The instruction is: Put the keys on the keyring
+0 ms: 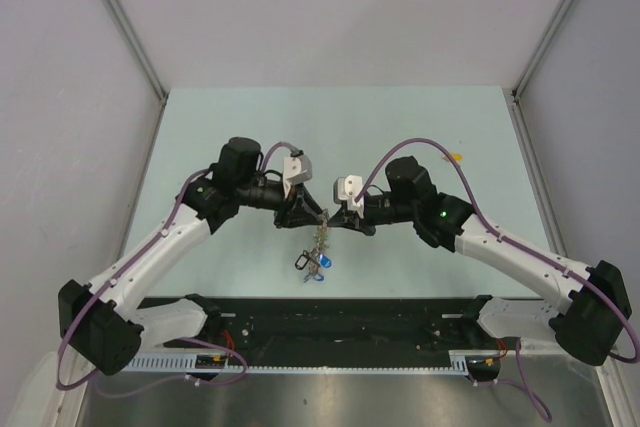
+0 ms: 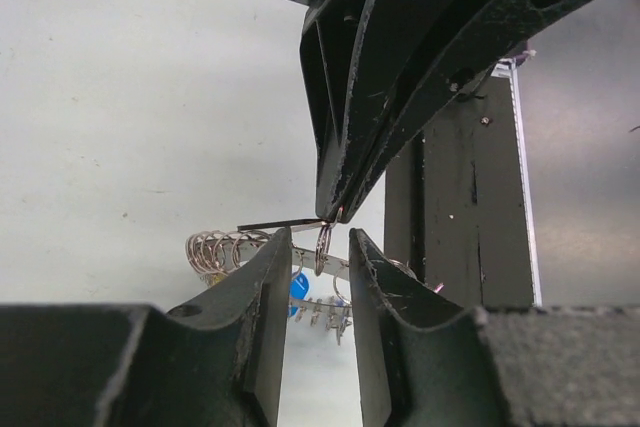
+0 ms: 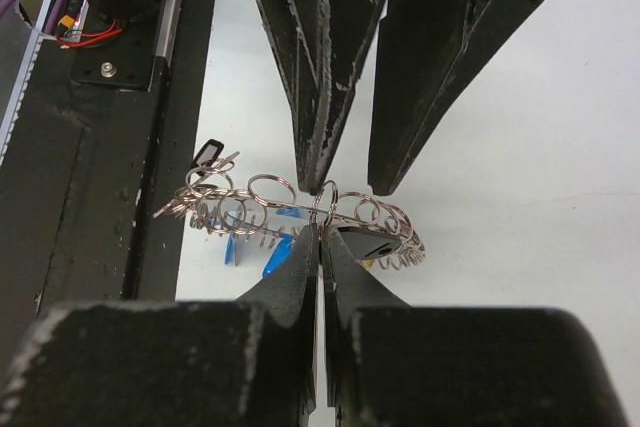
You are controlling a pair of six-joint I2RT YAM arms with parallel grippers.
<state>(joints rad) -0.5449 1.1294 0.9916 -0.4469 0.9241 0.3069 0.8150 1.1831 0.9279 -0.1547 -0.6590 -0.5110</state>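
Observation:
The keyring (image 1: 318,245) hangs between the two grippers over the table's middle, a curved run of silver rings (image 3: 250,197) with blue tags (image 3: 280,257). My right gripper (image 3: 322,232) is shut on one small upright ring of it (image 3: 326,205). A black tag (image 3: 365,244) sits just beside its fingertips. My left gripper (image 2: 318,235) is open, and that same small ring (image 2: 323,247) stands in the gap without touching either finger. From above, the left gripper (image 1: 318,214) and right gripper (image 1: 332,219) meet tip to tip. Another black tag (image 3: 207,154) hangs at the keyring's far end.
A black rail (image 1: 340,312) runs along the near edge, under the arms. A small yellow piece (image 1: 456,157) lies on the pale mat (image 1: 200,127) at the far right, too small to identify. Grey walls close the table on three sides.

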